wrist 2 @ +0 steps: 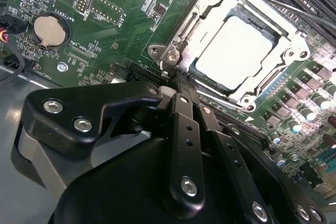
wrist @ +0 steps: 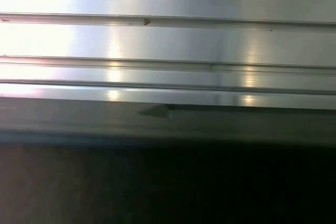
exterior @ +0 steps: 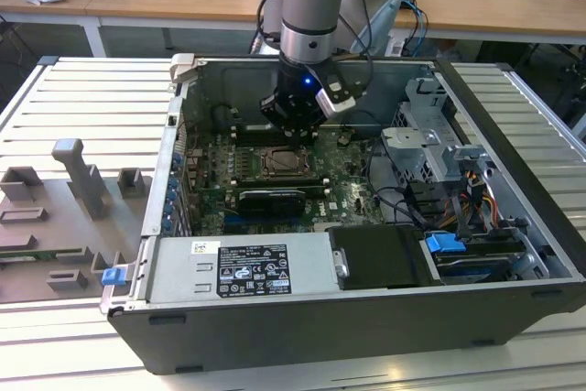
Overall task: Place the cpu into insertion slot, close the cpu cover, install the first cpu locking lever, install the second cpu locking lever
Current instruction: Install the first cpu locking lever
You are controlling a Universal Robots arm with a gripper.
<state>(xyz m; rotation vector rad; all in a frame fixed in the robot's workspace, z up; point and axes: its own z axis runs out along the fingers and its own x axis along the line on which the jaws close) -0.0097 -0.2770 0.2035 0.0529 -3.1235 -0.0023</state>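
Gripper [wrist 2: 178, 77] over socket corner, cpu seated.
Fingers [wrist 2: 184, 129] drawn narrow together, holding nothing; tips just beside the cpu cover [wrist 2: 207, 11], which lies flat around the cpu [wrist 2: 236, 48].

We list two entries:
- White printed label [exterior: 252, 269] on the grey box [exterior: 179, 274], its lettering too small to read.
- White lettering [wrist 2: 72, 13] on the green motherboard [wrist 2: 131, 3] beside the coin cell [wrist 2: 50, 30], which we leave untranscribed.
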